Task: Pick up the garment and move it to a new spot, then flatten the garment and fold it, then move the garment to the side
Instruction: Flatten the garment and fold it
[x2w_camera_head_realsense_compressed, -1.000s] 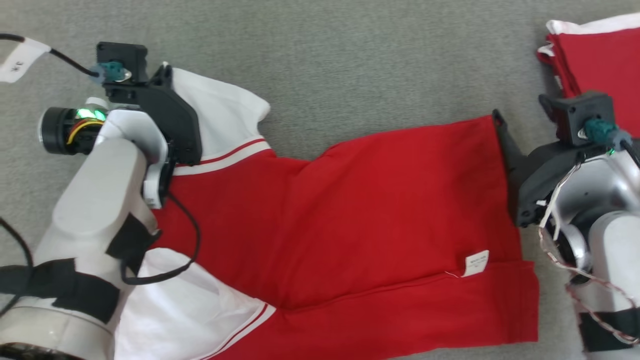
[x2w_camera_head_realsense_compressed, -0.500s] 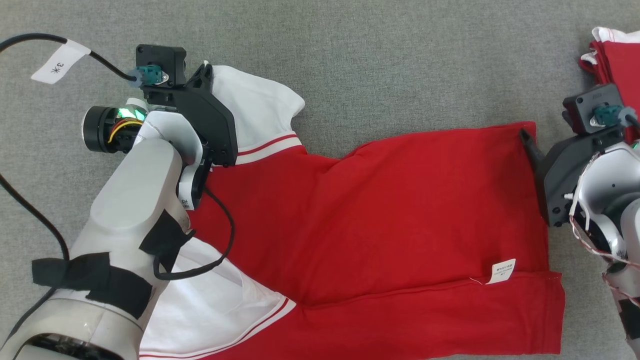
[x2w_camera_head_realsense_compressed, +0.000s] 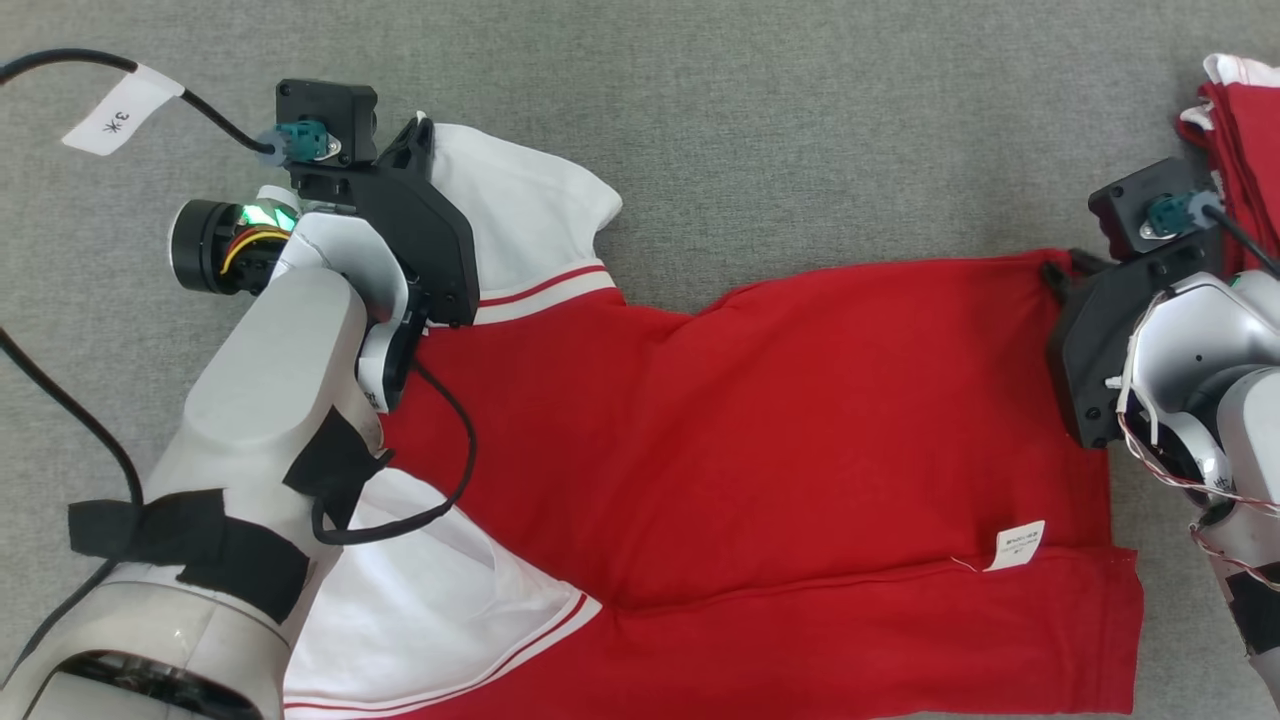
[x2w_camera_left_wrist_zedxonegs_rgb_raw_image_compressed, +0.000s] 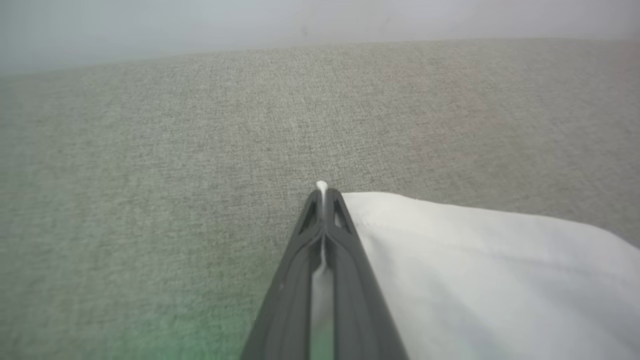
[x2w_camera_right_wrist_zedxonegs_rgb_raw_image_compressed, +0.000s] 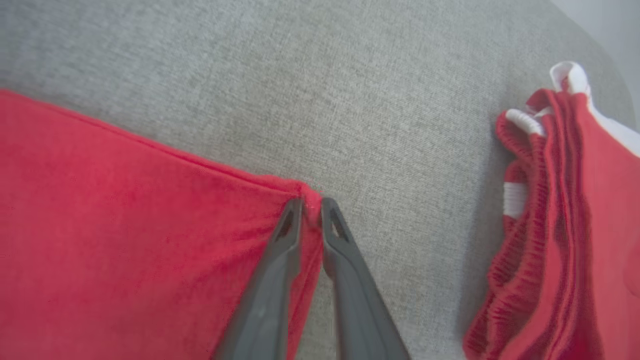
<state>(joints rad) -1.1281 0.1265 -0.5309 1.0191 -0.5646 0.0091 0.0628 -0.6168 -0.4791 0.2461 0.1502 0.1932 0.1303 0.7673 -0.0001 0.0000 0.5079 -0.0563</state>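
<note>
Red short-sleeved garment with white sleeves (x2w_camera_head_realsense_compressed: 780, 430) lies spread on a grey woven fabric surface (x2w_camera_head_realsense_compressed: 800, 120). Its long axis runs side to side across the head view, with the sleeves pointing to the robot's left and the hem to its right.

The left gripper (x2w_camera_left_wrist_zedxonegs_rgb_raw_image_compressed: 322, 192) has its two dark fingers pressed together on the far corner of a white sleeve (x2w_camera_head_realsense_compressed: 520, 220), and a sliver of white cloth shows between them. The right gripper (x2w_camera_right_wrist_zedxonegs_rgb_raw_image_compressed: 311, 205) has its fingers nearly together, pinching the far corner of the red hem.

Both grips sit on the garment's far edge, one at each end. All the cloth lies between the two grippers and on the robot's side of the fingertips. Any coming fold likely means carrying that far edge toward the robot, both ends level.

A stack of folded red garments (x2w_camera_right_wrist_zedxonegs_rgb_raw_image_compressed: 560, 225) rests near the right gripper, apart from the hem.
</note>
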